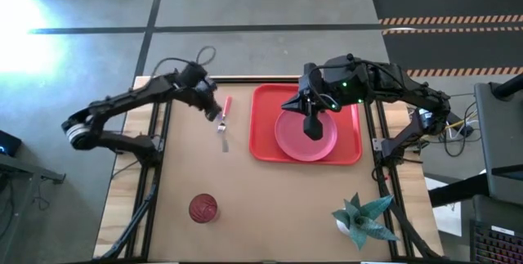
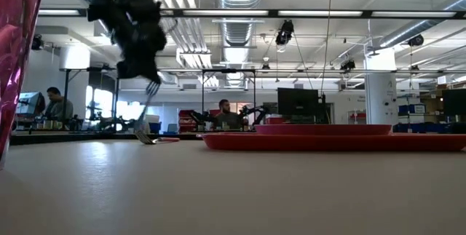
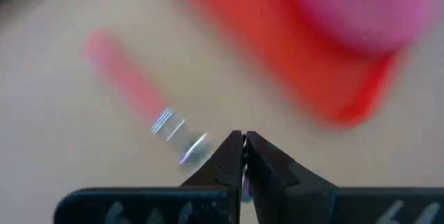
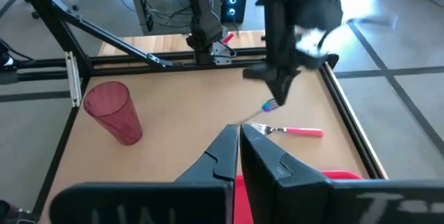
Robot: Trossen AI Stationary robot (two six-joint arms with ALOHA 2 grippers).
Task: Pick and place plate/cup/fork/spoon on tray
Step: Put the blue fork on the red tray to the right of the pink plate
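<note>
The red tray (image 1: pixel 261 125) lies at the table's far right with the pink plate (image 1: pixel 298 143) flat in it. The fork (image 4: pixel 291 132), pink-handled, lies flat on the table left of the tray. Right over the fork my left gripper (image 4: pixel 275 101) is shut on the spoon (image 2: pixel 146 115), which hangs below it. The dark-red cup (image 1: pixel 203 208) stands upright near the front edge. My right gripper (image 1: pixel 313 129) waits shut, high above the plate, with nothing in it. My left gripper pinches the spoon's bluish handle (image 4: pixel 267 106) between its two fingertips, coming down at a slant from the table's left. The spoon hangs tilted below the fingers with its metal end (image 2: pixel 143 137) down by the tabletop. Whether that end touches the table, I cannot tell.
A green plant in a white pot (image 1: pixel 362 219) stands at the near right corner. Bare tabletop (image 1: pixel 270 207) stretches between the cup and the plant. People sit at desks in the room beyond the far edge.
</note>
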